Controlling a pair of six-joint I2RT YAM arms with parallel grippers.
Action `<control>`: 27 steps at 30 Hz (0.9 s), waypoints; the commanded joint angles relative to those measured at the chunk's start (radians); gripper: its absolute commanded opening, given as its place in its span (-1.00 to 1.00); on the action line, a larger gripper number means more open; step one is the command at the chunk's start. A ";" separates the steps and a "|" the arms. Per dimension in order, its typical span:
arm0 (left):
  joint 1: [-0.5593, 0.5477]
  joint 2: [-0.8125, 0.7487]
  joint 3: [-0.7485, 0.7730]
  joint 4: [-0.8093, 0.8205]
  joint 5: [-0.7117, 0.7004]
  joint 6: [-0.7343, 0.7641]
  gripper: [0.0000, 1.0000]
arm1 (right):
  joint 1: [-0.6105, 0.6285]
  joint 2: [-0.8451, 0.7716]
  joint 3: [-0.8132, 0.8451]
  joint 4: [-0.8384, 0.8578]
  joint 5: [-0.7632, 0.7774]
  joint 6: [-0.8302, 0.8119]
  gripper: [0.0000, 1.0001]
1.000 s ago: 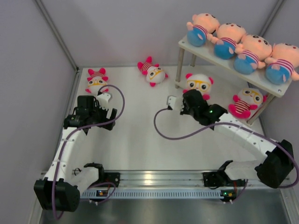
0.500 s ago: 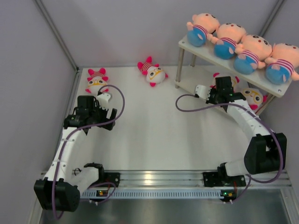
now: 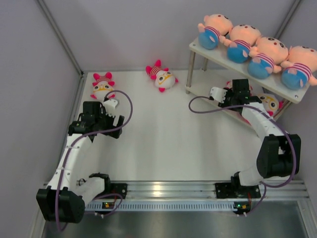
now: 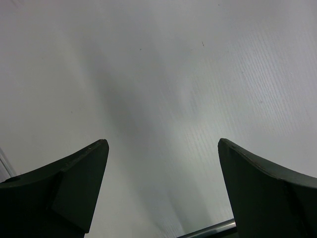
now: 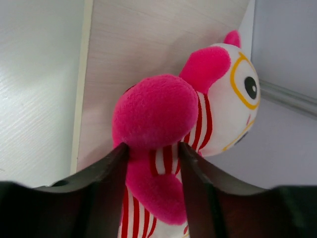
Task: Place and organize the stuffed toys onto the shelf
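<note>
From above, the white-and-black right arm (image 3: 257, 119) covers nearly all of the white-faced hot-pink striped plush doll (image 5: 163, 114) at the lower board of the two-tier pale cream shelf on thin metal legs (image 3: 195, 46). The right arm hides part of a second white-faced pink plush doll (image 3: 270, 103) near the shelf's right end. The right wrist view's bottom edge cuts off part of the first doll; whether the fingers squeeze it cannot be told

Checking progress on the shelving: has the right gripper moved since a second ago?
Yes. The right gripper, with a pink toy, went right past the shelf leg, under the top board.
</note>
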 commanded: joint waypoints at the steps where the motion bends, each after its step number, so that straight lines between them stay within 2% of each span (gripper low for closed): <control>1: 0.005 -0.001 -0.007 0.035 0.006 0.015 0.96 | -0.017 -0.030 -0.012 0.078 -0.003 0.012 -0.02; 7: 0.005 -0.001 -0.009 0.035 0.010 0.015 0.96 | -0.006 -0.099 -0.010 0.072 -0.011 0.033 0.27; 8: 0.005 0.002 -0.009 0.035 0.012 0.013 0.96 | 0.012 -0.112 -0.013 0.061 -0.002 0.032 0.35; 16: 0.005 0.005 -0.004 0.035 0.003 0.018 0.96 | 0.148 -0.247 -0.029 -0.002 0.074 0.048 0.57; 17: 0.005 0.007 -0.001 0.035 -0.006 0.022 0.96 | 0.179 -0.265 -0.029 -0.028 0.089 0.053 0.84; 23: 0.005 0.076 0.072 0.035 -0.057 0.048 0.96 | 0.320 -0.316 -0.012 -0.089 0.127 0.119 0.87; 27: 0.005 0.244 0.204 0.035 -0.005 0.036 0.95 | 0.412 -0.371 -0.010 -0.050 0.095 0.218 0.94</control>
